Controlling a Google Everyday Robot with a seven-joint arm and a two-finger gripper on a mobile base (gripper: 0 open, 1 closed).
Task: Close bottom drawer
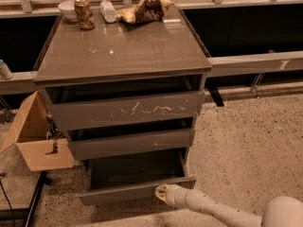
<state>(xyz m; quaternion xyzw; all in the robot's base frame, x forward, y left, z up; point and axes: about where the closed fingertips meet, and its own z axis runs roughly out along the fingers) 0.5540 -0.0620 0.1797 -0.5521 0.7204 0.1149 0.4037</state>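
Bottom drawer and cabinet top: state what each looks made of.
Bottom drawer: likely wood or laminate board, matte grey-brown, no shine on its plain front. Cabinet top: similar board, glossier, showing light reflections. The claw is at the drawer front's right end.
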